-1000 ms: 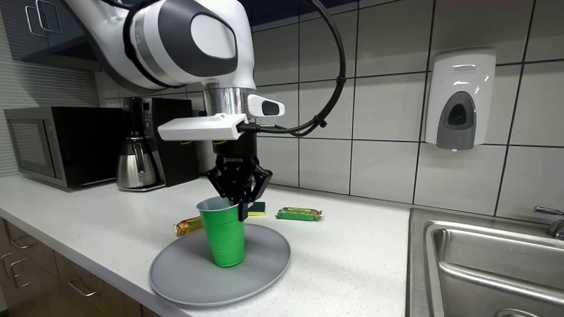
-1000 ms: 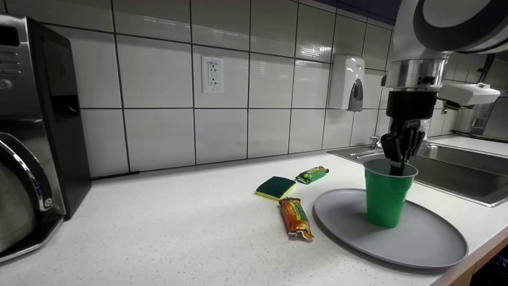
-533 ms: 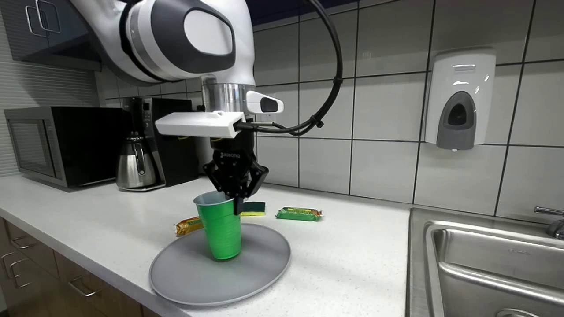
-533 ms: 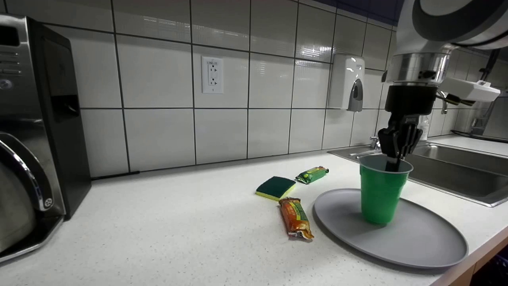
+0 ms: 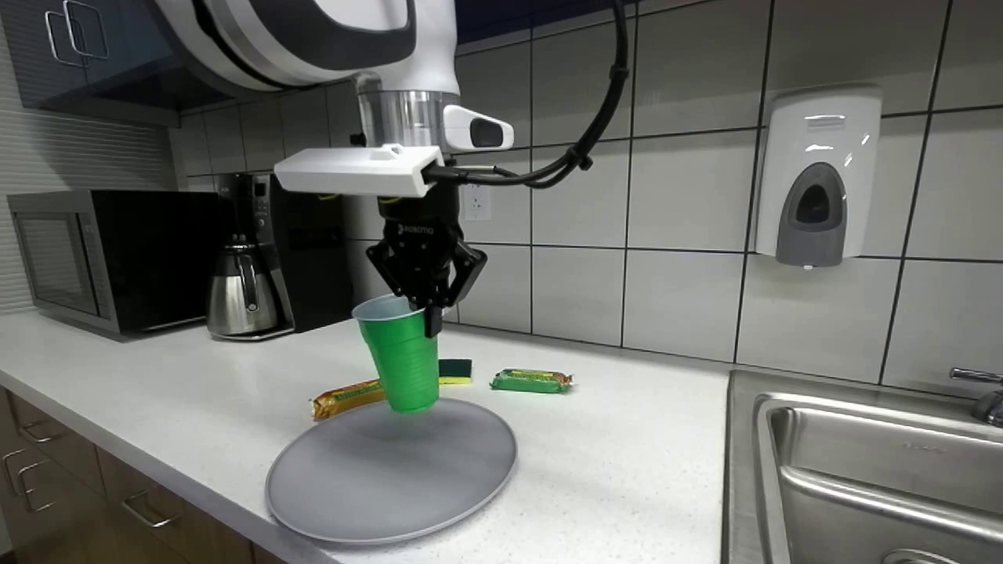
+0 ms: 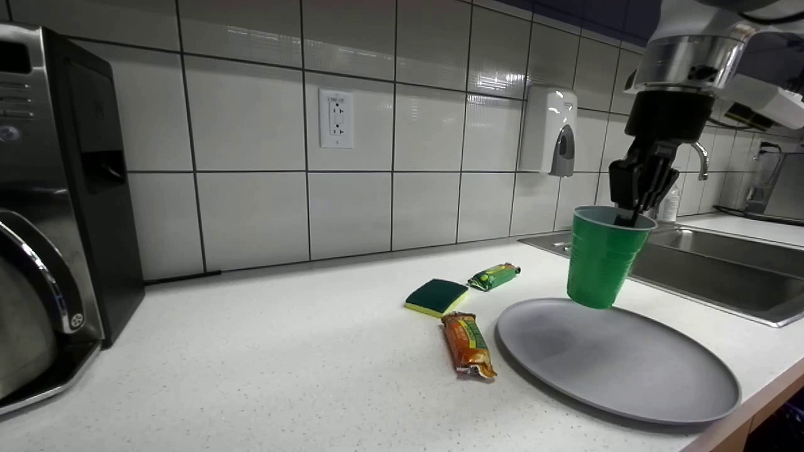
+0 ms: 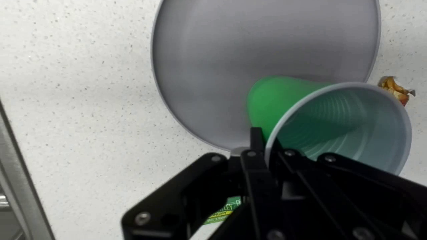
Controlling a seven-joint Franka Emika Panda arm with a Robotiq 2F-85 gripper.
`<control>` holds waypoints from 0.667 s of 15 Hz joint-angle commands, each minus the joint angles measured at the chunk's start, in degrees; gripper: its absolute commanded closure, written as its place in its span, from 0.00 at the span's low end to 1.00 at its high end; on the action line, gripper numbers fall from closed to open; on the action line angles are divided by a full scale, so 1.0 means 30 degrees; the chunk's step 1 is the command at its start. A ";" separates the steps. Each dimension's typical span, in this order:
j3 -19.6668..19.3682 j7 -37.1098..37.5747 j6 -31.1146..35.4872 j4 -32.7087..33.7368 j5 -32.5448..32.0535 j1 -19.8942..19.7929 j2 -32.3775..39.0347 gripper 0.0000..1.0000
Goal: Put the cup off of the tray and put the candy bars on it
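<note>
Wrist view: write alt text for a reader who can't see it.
A black gripper pinches a green cup by its rim above a round grey tray. On the speckled counter, part of a green candy bar shows behind the gripper and one end of an orange-gold candy bar past the cup; a metal sink edge lines the lower left.

From outside the Panda arm (image 5: 433, 47) is mostly white with dark grey panels (image 5: 337, 47), then a shiny silver collar (image 5: 403, 121). Chunky black cable (image 5: 604, 117) off a white boxy housing (image 5: 356, 172), couple of ties (image 5: 581, 159) round it. Robotiq gripper (image 5: 425, 312): mostly black, white ROBOTIQ lettering (image 5: 415, 230), screws (image 7: 143, 218) on the linkages (image 7: 168, 200).
</note>
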 commanded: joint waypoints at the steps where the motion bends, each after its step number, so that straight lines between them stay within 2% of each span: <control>1: -0.1018 -0.1397 -0.0899 -0.0221 0.0208 -0.0196 -0.1415 0.99; 10: -0.4225 -0.4224 -0.1156 0.0498 -0.0066 -0.1558 -0.1477 0.99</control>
